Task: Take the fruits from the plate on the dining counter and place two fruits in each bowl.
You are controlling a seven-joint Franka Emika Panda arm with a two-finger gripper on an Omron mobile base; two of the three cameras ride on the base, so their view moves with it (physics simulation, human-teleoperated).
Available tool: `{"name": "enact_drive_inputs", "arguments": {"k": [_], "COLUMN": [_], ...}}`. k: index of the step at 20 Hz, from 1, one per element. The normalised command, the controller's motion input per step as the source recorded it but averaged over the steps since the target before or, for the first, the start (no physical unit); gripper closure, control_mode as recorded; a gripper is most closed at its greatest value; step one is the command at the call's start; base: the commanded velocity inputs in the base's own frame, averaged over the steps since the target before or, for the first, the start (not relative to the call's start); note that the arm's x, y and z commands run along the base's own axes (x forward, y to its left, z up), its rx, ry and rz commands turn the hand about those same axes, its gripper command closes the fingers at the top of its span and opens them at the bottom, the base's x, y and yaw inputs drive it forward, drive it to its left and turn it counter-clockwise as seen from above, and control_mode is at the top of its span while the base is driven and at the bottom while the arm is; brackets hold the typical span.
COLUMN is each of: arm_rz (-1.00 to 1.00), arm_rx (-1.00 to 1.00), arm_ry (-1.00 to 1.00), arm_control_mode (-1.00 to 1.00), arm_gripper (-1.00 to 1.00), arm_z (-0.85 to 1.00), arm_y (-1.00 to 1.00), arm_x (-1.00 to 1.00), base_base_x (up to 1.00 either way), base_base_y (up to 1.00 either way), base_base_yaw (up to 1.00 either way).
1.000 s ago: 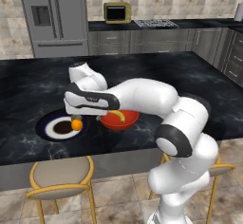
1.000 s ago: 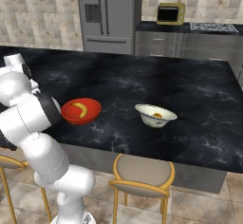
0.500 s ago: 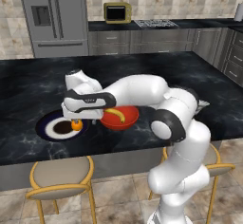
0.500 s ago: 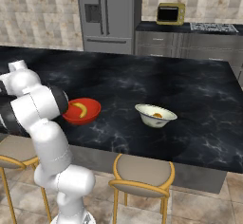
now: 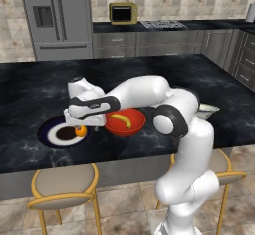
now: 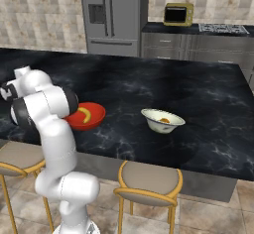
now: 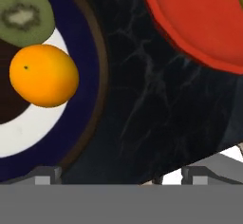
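In the left base view the gripper [image 5: 78, 124] hangs low over the plate [image 5: 49, 130] on the dining counter [image 5: 30, 89], just above an orange fruit [image 5: 80, 131] that sits on the plate's right side, next to the red bowl [image 5: 125, 121] with the banana [image 5: 121, 120] already in it. From this side I cannot tell how wide the jaws stand. In the right base view the red bowl [image 6: 85, 115] with its banana [image 6: 86, 114] lies partly behind the arm, and the cream bowl [image 6: 162, 120] stands well apart to the right, holding 1 small orange shape [image 6: 164, 121] (probably the other orange). In the hand view the 2 finger tips stand wide apart at the bottom, nothing between them, so the hand is open; the orange [image 7: 43, 75] is smooth, slightly oval and glossy, lying on the white ring beside the green kiwi [image 7: 25, 14], off to the left of the fingers' gap. To grasp well, I judge the hand should shift sideways until the orange is centred between the tips, descend straight, and close gently, since a round fruit may roll into the kiwi.
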Motion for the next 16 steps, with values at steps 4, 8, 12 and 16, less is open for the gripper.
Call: {"name": "enact_drive_inputs", "arguments": {"k": [4, 8, 12, 16], "arm_rz": [0.0, 0.0, 0.01, 0.03], "arm_rx": [0.0, 0.0, 0.0, 0.0], "arm_ry": [0.0, 0.0, 0.0, 0.0], "arm_control_mode": [-1.0, -1.0, -1.0, -1.0], "arm_gripper": [-1.0, -1.0, -1.0, -1.0], "arm_z": [-0.2, -0.19, -0.2, -0.14], "arm_y": [0.23, 0.18, 0.1, 0.03], "arm_x": [0.26, 0.29, 0.35, 0.3], "base_base_x": [0.0, 0.0, 0.0, 0.0], "base_base_y": [0.0, 0.0, 0.0, 0.0], "base_base_yaw": [0.0, 0.0, 0.0, 0.0]}}
